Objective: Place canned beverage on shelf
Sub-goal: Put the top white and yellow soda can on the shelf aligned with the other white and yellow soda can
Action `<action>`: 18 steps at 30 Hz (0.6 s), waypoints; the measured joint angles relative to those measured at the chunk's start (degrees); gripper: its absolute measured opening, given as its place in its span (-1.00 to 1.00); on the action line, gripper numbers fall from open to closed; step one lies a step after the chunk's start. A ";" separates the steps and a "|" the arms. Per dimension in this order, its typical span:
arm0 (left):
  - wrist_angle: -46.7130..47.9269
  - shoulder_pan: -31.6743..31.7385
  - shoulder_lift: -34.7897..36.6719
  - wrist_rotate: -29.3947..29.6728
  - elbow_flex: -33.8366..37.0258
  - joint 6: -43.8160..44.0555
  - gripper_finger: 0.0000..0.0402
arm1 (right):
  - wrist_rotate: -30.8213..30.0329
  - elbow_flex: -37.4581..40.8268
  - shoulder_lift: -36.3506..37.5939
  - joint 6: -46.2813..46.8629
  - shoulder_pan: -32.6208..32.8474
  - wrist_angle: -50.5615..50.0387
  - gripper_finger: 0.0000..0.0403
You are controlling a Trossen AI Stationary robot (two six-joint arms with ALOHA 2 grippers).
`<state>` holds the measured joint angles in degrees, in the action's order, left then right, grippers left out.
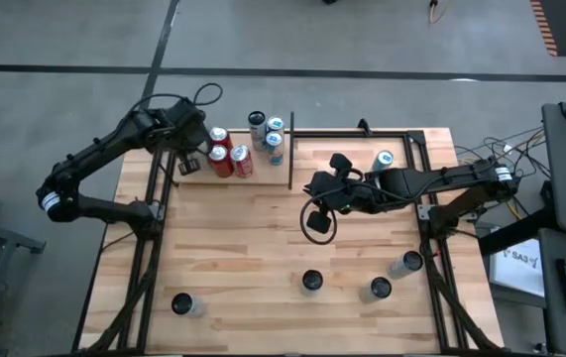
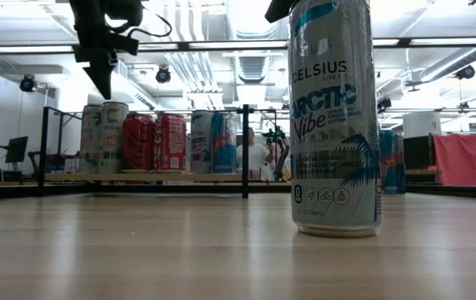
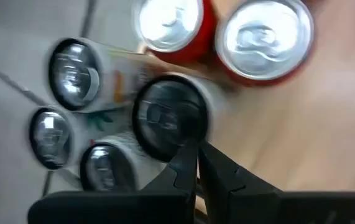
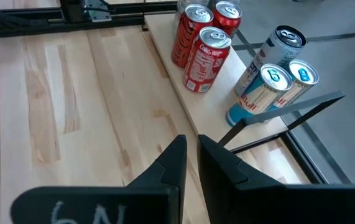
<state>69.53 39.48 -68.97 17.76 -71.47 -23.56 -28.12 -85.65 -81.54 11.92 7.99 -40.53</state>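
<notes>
The left claw (image 1: 185,159) hangs over the shelf (image 1: 263,179) at the counter's (image 1: 263,258) far left, its fingers pressed together and holding nothing. On the shelf, red cans (image 1: 231,159) and pale cans (image 1: 266,129) stand upright, long axes vertical, tops up. Right of the shelf, the right claw (image 1: 314,190) hovers mid-counter, fingers nearly touching, empty. Loose cans (image 1: 382,288) stand upright along the near edge, and one stands at the far right (image 1: 384,159).

The pale plywood shelf (image 1: 248,178) holds 10 upright cans (image 1: 241,162) at the table's far edge.
</notes>
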 joint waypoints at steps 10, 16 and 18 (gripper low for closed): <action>0.91 0.01 -1.00 -8.01 1.14 -1.10 -1.00 | 0.00 0.90 0.00 -0.12 0.00 0.04 -0.86; 0.38 0.02 -2.24 -4.99 1.15 -1.08 -1.00 | 0.00 1.33 0.00 -0.17 0.00 0.02 -0.86; 0.32 0.00 -2.80 -4.93 1.15 -1.07 -1.00 | 0.00 1.33 0.00 -0.17 0.00 0.03 -0.86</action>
<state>69.84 39.48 -71.77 12.84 -70.32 -24.63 -28.12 -84.31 -81.54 11.75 7.99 -40.50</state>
